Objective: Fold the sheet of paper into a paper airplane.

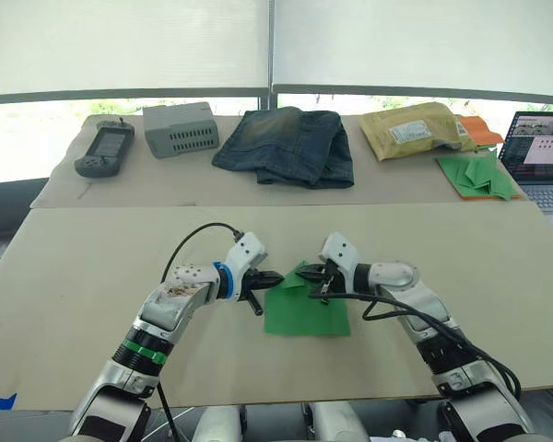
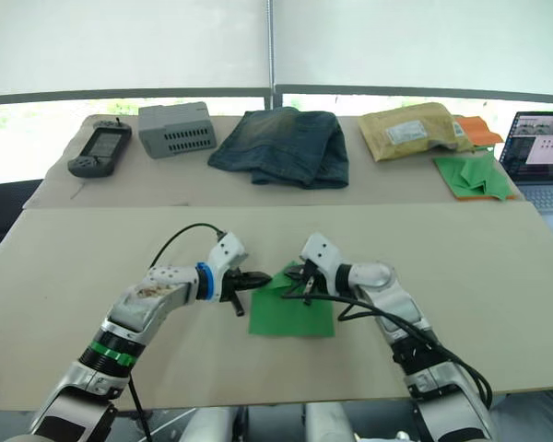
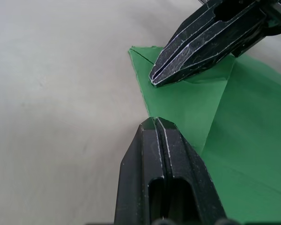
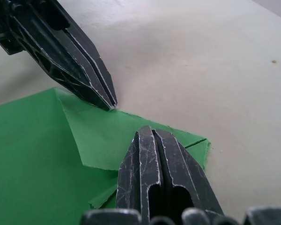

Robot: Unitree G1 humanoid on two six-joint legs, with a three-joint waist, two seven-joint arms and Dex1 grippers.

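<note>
The sheet of paper (image 1: 306, 311) is bright green and lies flat on the near table, between my two arms. Its far corners are folded inward as triangular flaps (image 3: 187, 101). My left gripper (image 1: 275, 276) is shut, and its tip (image 3: 155, 123) rests at the sheet's far left edge. My right gripper (image 1: 312, 274) is also shut, and its tip (image 4: 150, 132) sits over the folded flaps. The two tips point at each other a short gap apart. The left gripper's (image 4: 110, 102) tip touches the fold's edge. A paper airplane is out of view.
Along the far table lie a handheld device (image 1: 104, 152), a grey box (image 1: 181, 128), folded jeans (image 1: 286, 145), a yellow-brown padded envelope (image 1: 413, 129) and a heap of green paper pieces (image 1: 479, 175). A laptop (image 1: 542, 157) sits at the far right. A seam (image 1: 166, 206) joins the two tables.
</note>
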